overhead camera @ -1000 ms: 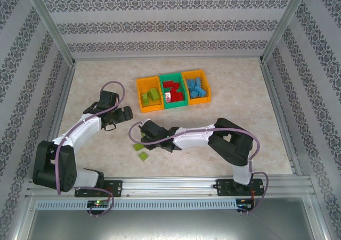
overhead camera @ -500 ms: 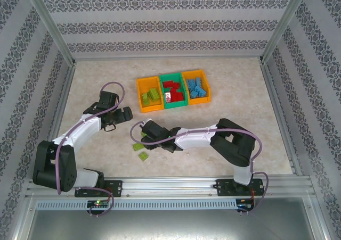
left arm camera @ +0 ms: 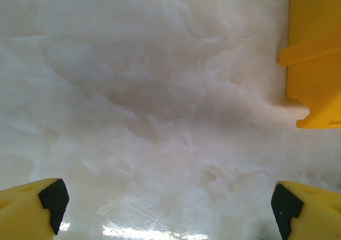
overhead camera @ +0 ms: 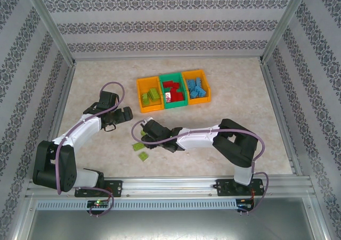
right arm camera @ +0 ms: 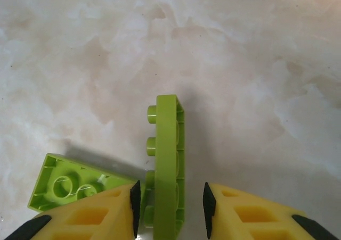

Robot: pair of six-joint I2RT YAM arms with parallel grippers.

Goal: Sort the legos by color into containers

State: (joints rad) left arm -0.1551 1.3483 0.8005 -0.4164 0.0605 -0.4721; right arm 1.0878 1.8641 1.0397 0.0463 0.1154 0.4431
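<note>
Right arm's elbow has drifted slightly toward the near right edge since a second ago; the loose bricks have not moved. Lime brick [right arm camera: 169, 160] stands on edge on the table [right arm camera: 256, 64], between the right gripper's [right arm camera: 170, 208] narrow jaws (sliver of gap on its right side). Second lime brick [right arm camera: 69, 184] lies just left, underside up. Open marble ahead. Left gripper [left arm camera: 168, 200] spread wide, empty, over bare table beside the left orange bin [left arm camera: 314, 64].

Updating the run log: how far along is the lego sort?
Done: lime bricks sit in the left orange bin, red bricks in the green bin, blue bricks in the right orange bin. In hand: open right end effector straddles an on-edge lime brick. Remaining: that brick and two more loose lime bricks on the table.
</note>
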